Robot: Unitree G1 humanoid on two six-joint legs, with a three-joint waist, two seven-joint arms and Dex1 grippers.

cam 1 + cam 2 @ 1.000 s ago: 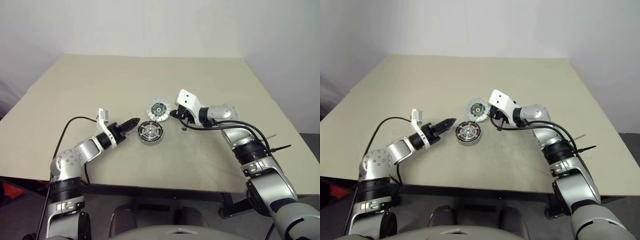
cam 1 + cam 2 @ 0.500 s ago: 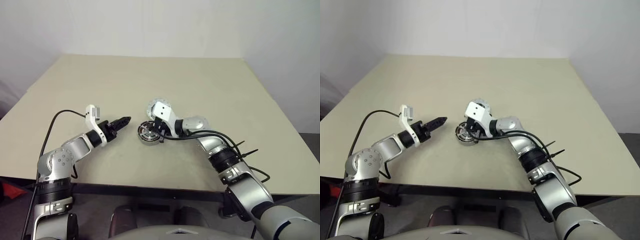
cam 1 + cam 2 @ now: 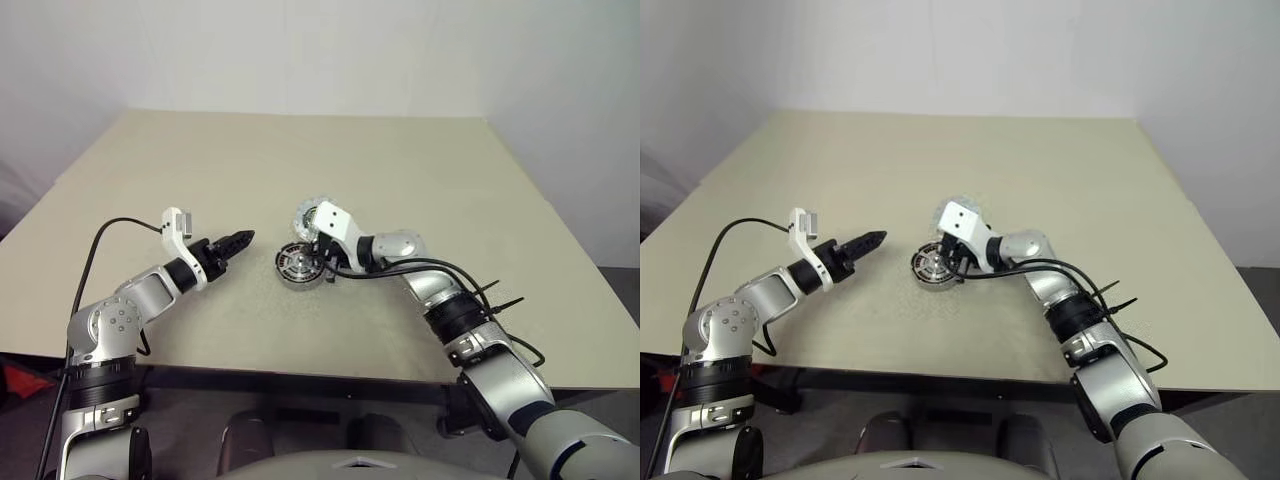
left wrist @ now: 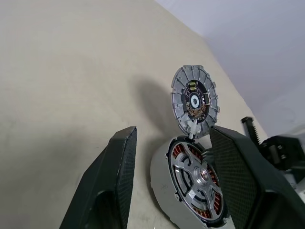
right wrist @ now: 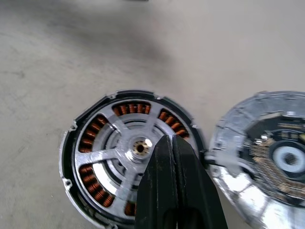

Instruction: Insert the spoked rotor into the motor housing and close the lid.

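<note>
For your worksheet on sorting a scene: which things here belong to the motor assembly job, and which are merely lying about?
Belong to the job:
- motor housing
- spoked rotor, already seated in the housing
- lid, beside the housing, not yet on
- right gripper, shut, over the rotor
- left gripper, open

Lying about:
- nothing; just the table

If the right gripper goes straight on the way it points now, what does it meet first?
Most likely the rotor seated in the housing: the shut right gripper aims down at it, near the hub. The remaining gap is unclear.
</note>
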